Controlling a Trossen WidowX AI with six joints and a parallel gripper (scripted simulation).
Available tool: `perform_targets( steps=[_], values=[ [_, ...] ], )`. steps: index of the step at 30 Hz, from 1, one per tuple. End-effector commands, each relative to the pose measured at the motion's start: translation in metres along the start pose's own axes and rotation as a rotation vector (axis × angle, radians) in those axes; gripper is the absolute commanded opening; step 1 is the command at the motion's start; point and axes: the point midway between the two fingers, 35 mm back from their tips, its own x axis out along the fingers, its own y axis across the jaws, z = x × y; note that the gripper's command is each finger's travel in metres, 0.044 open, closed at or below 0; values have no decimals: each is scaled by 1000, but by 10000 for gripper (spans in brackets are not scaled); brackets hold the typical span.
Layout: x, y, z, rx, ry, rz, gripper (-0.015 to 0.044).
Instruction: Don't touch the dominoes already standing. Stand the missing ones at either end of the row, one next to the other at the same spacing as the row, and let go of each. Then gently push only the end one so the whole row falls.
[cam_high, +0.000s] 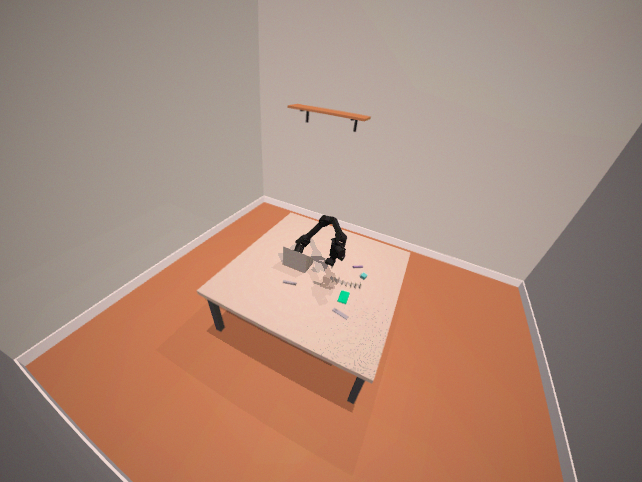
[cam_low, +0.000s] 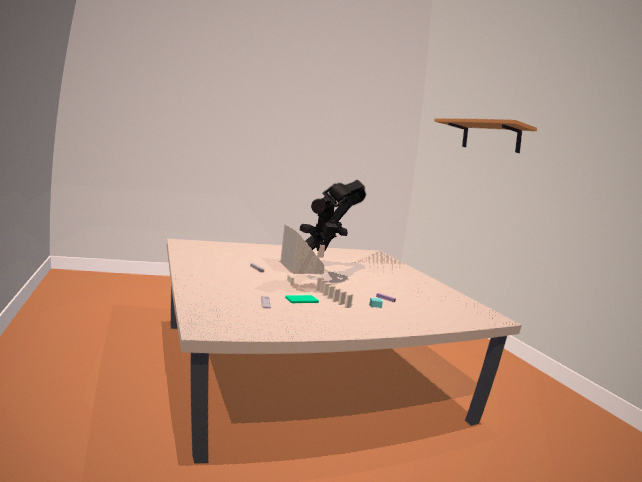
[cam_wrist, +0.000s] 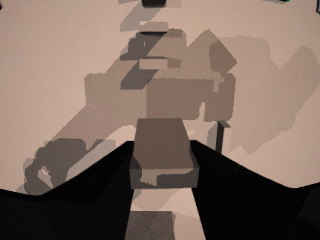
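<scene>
My gripper (cam_high: 330, 263) (cam_low: 321, 246) (cam_wrist: 161, 149) is shut on a grey-beige domino (cam_low: 321, 252) (cam_wrist: 164, 177) and holds it above the table, near the robot-side end of the row. In the wrist view the held domino fills the gap between the black fingers. Several standing dominoes (cam_low: 331, 292) (cam_wrist: 153, 63) form an evenly spaced row; it also shows in the top view, small. Another domino (cam_low: 290, 279) (cam_wrist: 220, 137) is apart from the row, off to its side. In the top view the held domino cannot be made out.
A grey upright panel (cam_high: 297, 259) (cam_low: 294, 254) stands by the arm's base. A green flat block (cam_high: 343, 297) (cam_low: 301, 298), a teal block (cam_high: 363, 276) (cam_low: 375, 302) and a purple bar (cam_high: 357, 266) (cam_low: 385, 297) lie near the row. Two pale bars (cam_high: 340, 313) (cam_high: 289, 282) lie farther off.
</scene>
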Motion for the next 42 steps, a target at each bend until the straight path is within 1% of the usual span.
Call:
perform_targets(
  steps=[1,20,33,42],
  values=[
    [22,0,1,7,10,7,107],
    [119,4,-4,6,9,14,107],
    [123,5,-4,6,9,15,107],
    [123,5,-4,6,9,15,343]
  ],
)
